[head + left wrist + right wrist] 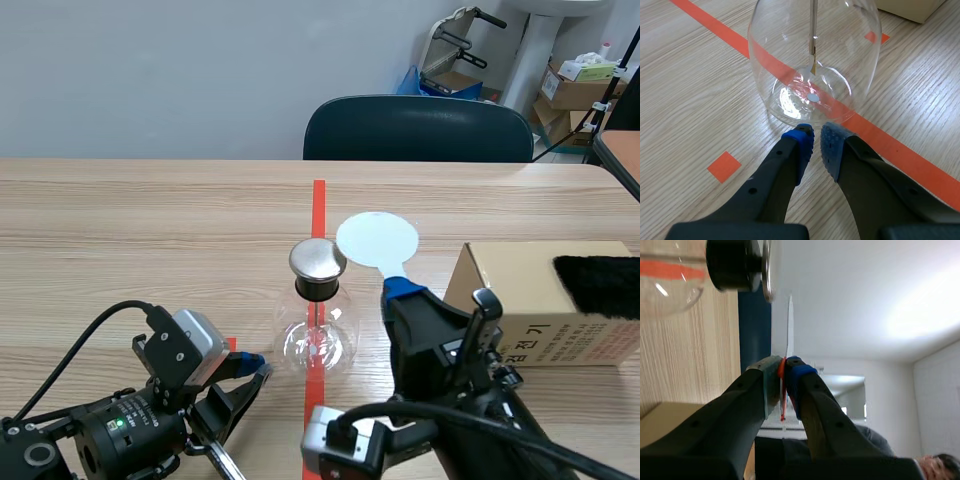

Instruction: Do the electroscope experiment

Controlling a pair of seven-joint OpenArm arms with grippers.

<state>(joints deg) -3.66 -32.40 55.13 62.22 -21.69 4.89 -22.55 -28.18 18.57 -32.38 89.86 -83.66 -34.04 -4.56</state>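
Observation:
The electroscope, a clear glass flask [318, 335] with a black stopper and a round metal cap [318, 258], stands on the orange tape line at the table's middle. Inside the flask [840, 55] a thin rod with a foil leaf [813, 50] hangs down. My left gripper [255, 365] is shut on nothing, its blue pads [801, 145] close to the flask's base. My right gripper [400, 292] is shut on the handle of a white disc [377, 240], held flat just right of the cap. In the right wrist view the disc [789, 325] shows edge-on, near the cap [767, 270].
A cardboard box [520, 290] lies at the right with a black fur piece [600, 285] on its top. A dark chair [418, 130] stands behind the far table edge. Small orange tape squares [724, 166] mark the wood near the flask.

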